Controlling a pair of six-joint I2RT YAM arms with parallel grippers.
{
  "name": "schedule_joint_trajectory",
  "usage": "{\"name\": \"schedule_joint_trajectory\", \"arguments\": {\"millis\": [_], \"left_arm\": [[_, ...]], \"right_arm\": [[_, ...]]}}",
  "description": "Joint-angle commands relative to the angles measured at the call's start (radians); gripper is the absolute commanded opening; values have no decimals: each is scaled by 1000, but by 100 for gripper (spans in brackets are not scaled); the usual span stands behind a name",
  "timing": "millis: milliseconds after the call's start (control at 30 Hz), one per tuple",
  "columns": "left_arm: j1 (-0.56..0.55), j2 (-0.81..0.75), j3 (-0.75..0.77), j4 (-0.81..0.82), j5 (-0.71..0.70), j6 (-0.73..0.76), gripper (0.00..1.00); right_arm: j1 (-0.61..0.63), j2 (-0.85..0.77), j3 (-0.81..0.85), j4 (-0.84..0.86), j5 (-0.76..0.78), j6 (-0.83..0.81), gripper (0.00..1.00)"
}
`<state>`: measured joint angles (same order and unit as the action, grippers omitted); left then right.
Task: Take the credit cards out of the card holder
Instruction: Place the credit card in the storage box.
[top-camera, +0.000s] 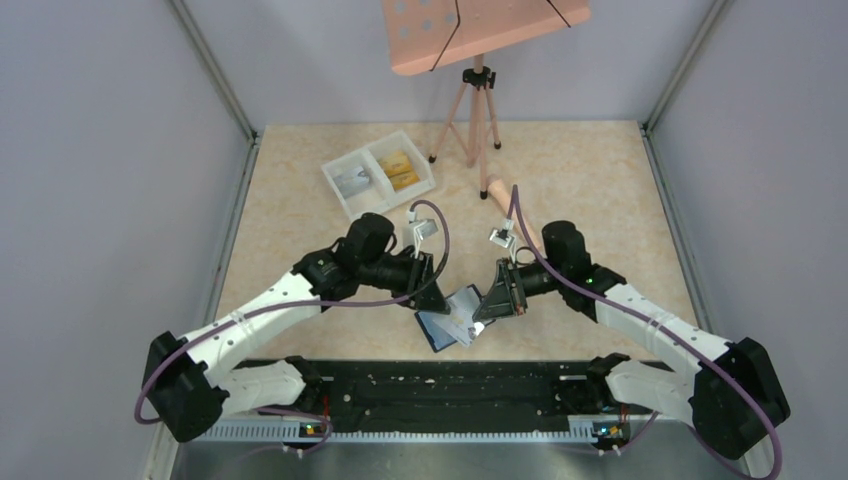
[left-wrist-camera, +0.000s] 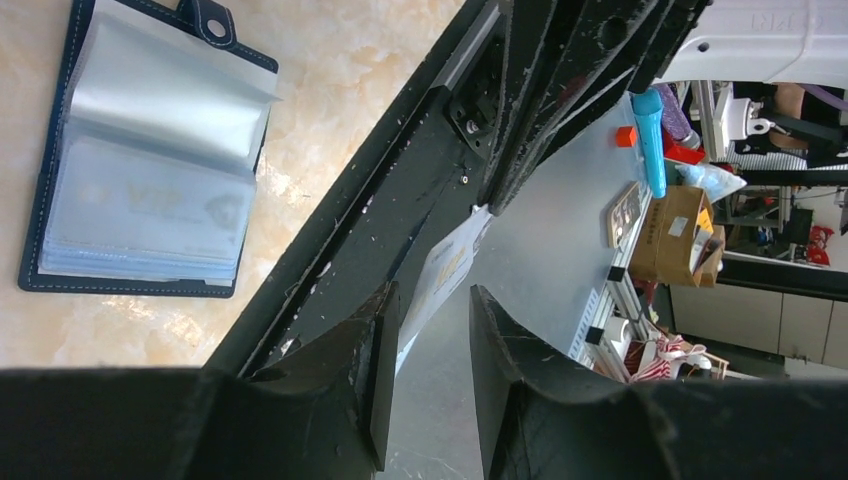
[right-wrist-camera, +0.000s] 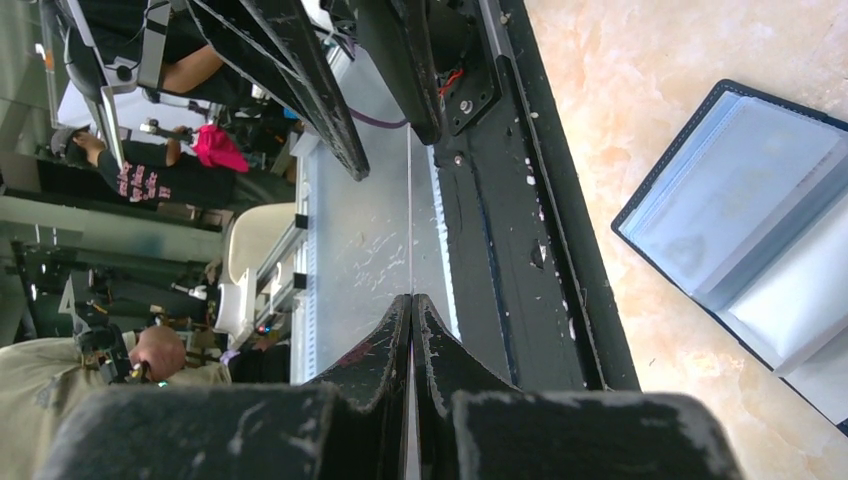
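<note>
Card pinched above the open holder!
The right end effector (right-wrist-camera: 411, 305) is clamped tight on a credit card (left-wrist-camera: 447, 265), seen edge-on. The left end effector (left-wrist-camera: 432, 300) gapes, that card between its fingers. The blue card holder (left-wrist-camera: 140, 180) lies open on the counter (top-camera: 600, 180) nearby. Farther back, a white tray (top-camera: 338, 193) holds yellow cards (top-camera: 399, 170).

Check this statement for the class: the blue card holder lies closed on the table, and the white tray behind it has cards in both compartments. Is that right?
Not quite. The card holder lies open, not closed; the left wrist view shows its clear sleeves spread. The rest stands: it is on the table, and the white tray has cards in both compartments.
</note>
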<state>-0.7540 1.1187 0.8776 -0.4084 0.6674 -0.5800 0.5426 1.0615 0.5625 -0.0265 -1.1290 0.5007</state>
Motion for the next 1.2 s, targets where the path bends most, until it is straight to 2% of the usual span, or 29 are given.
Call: {"name": "schedule_joint_trajectory", "arguments": {"millis": [0,33,100,167,200,233,300,467,567,700,733,967,1167], "left_arm": [[3,23,-2,49,37,15,37],[4,26,-2,53,44,15,36],[5,30,2,56,65,17,26],[12,35,6,49,74,18,4],[22,38,8,43,78,15,0],[36,40,8,38,81,8,0],[82,40,-2,39,75,-18,0],[299,-7,-47,86,83,-82,0],[397,-39,-22,58,-48,-60,0],[518,-46,28,47,-262,-69,0],[544,-41,38,60,-300,-78,0],[668,91,153,151,-498,-150,0],[723,282,253,251,-536,-183,0]], "right_arm": [[14,-13,-2,64,-27,7,0],[14,-13,-2,64,-25,7,0],[15,-14,-1,64,-22,6,0],[14,-12,-2,63,-16,6,0],[15,-11,-1,61,-7,8,0],[14,-11,3,60,1,9,0],[13,-10,15,42,57,11,8],[8,-55,39,40,231,81,48],[-1,-73,34,46,283,99,73],[-6,-86,25,32,347,107,96],[-5,-86,22,30,359,106,98],[-6,-92,7,30,408,94,99],[-7,-100,-7,30,421,91,99]]}}
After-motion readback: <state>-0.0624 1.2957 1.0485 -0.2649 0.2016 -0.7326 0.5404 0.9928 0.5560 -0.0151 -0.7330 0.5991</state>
